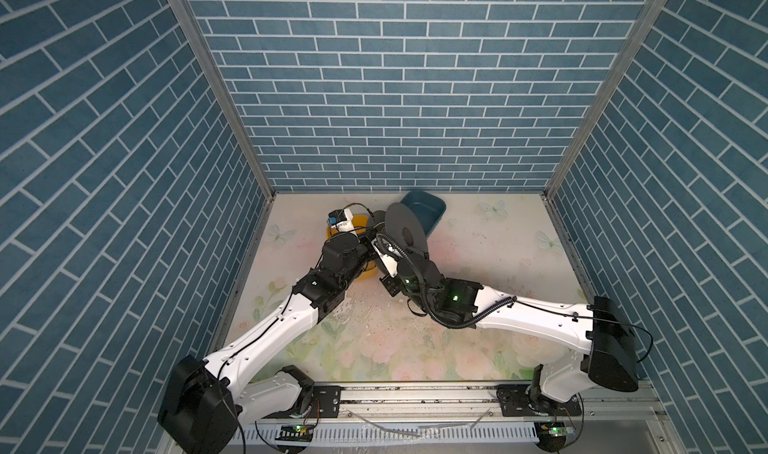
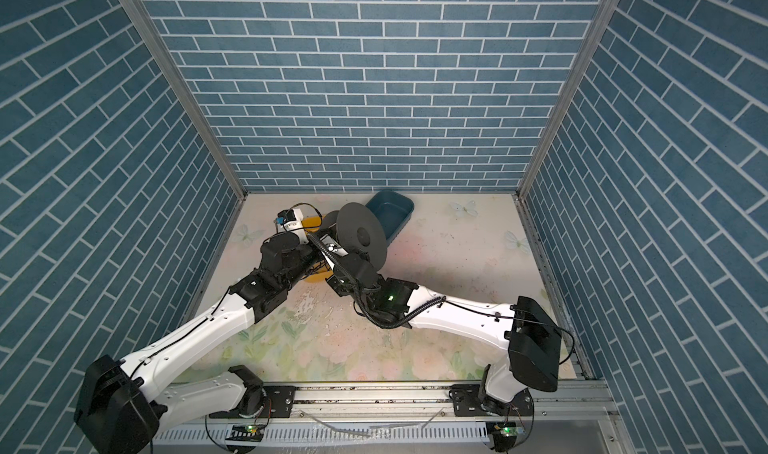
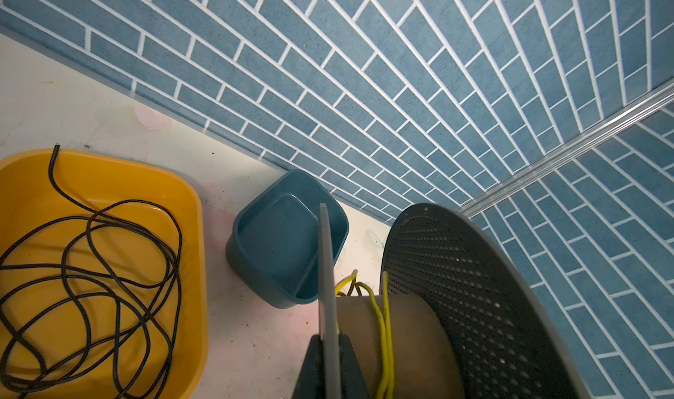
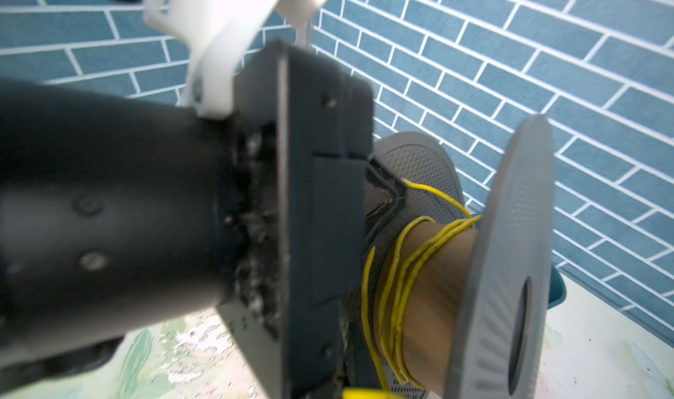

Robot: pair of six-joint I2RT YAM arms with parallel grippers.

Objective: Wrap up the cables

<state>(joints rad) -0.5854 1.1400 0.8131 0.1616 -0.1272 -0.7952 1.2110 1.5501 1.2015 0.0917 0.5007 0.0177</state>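
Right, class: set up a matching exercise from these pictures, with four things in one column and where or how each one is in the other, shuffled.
Things
1. yellow cable
2. black wire
3. blue tub
4. grey spool

Place or state
A. lies in loose loops in the yellow tub
B. pinched by one flange in the left claw
C. wound round the brown core
D. empty, near the back wall

Pairs: 1-C, 2-A, 3-D, 4-B.

Around me: blue brick-patterned walls, upper frame.
Under me: pale floral floor with butterflies, lower centre.
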